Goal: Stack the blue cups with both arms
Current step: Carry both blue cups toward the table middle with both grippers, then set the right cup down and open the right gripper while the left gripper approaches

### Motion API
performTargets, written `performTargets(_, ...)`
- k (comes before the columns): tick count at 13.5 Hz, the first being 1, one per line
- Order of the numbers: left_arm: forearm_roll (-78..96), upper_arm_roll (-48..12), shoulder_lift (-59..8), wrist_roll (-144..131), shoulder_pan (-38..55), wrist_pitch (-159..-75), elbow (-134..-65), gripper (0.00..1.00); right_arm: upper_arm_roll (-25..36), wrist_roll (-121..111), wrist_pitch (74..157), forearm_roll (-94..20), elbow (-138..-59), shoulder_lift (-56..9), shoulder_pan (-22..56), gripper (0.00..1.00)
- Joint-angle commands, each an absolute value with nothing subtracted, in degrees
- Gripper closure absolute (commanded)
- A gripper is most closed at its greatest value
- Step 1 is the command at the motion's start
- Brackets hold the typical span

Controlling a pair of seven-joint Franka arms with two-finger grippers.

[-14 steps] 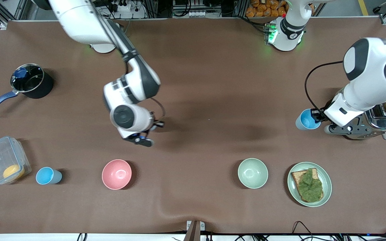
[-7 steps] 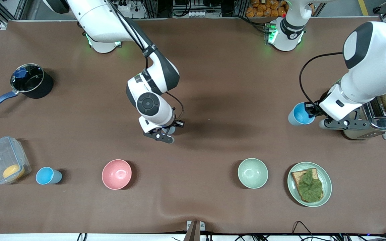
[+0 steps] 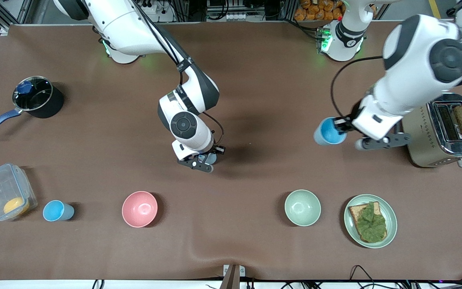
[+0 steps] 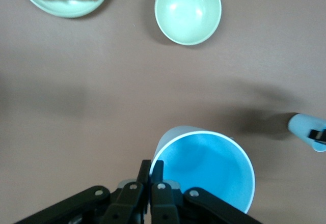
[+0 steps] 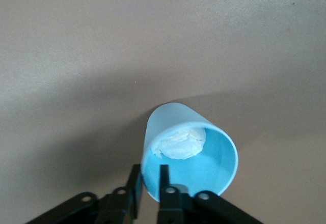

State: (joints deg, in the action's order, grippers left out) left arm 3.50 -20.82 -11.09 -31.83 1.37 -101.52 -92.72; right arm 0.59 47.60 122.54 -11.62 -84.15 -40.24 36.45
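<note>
My right gripper (image 3: 206, 159) (image 5: 149, 180) is opening at the rim of a blue cup (image 5: 188, 155) with something whitish inside, near the middle of the table. In the front view that cup (image 3: 211, 157) is mostly hidden under the wrist. My left gripper (image 3: 345, 129) (image 4: 151, 169) is shut on the rim of a sky-blue cup (image 3: 329, 131) (image 4: 204, 175), in the air between the toaster and the table's middle. The right arm's cup also shows in the left wrist view (image 4: 307, 129). A third blue cup (image 3: 57, 210) stands beside the plastic box.
A pink bowl (image 3: 139, 208), a green bowl (image 3: 302, 207) (image 4: 188, 10) and a plate with toast and lettuce (image 3: 370, 220) stand along the camera's side. A toaster (image 3: 443, 128) is at the left arm's end. A pot (image 3: 38, 98) and a plastic box (image 3: 4, 192) are at the right arm's end.
The right arm has carried its cup toward the table's middle. The left arm has carried its cup away from the toaster toward the middle.
</note>
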Motion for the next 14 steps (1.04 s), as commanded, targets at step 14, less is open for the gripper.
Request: performTargets(14, 1.06, -20.83, -30.75, -64.94, 22.48, -120.83, -78.14, 1.00, 2.02, 11.98, 88.08, -7.06, -79.89, -29.19, 9.16, 0.00)
